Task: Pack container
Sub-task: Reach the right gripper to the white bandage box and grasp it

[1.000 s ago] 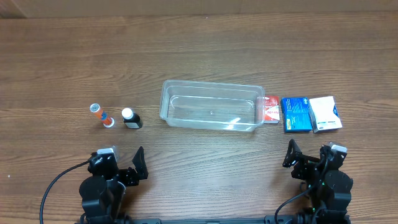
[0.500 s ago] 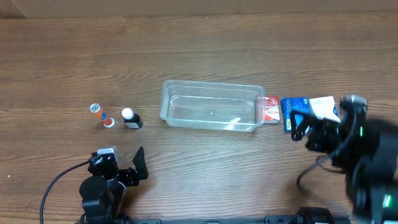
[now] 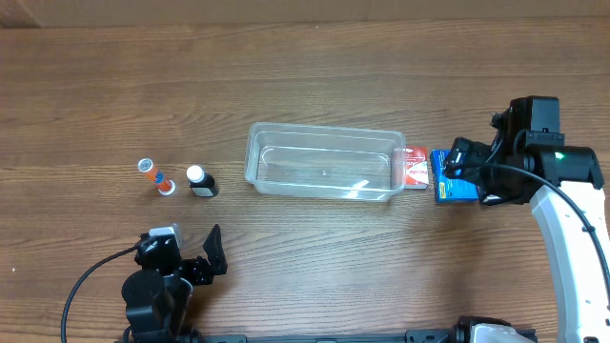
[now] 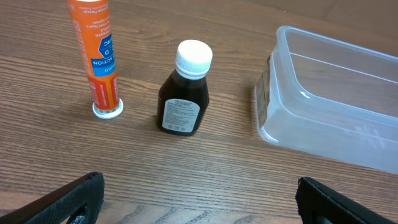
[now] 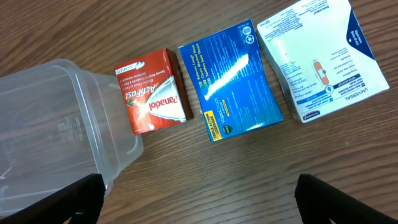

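The container (image 3: pixel 322 164) sits near the middle of a brown wood-grain table (image 3: pixel 305 67). It is a clear, shallow plastic tub with rounded corners, and it is empty. Three flat cardboard boxes lie in a row off its right end: a red box (image 5: pixel 152 91) just beside the tub, a glossy blue box (image 5: pixel 231 79) and a white box (image 5: pixel 322 59). To the left stand one orange tube (image 4: pixel 99 59) and one dark bottle (image 4: pixel 185 90) with a white cap. The right gripper (image 5: pixel 199 202) hangs over the boxes, fingers spread and empty. The left gripper (image 4: pixel 199 205), near the front edge, is likewise splayed.
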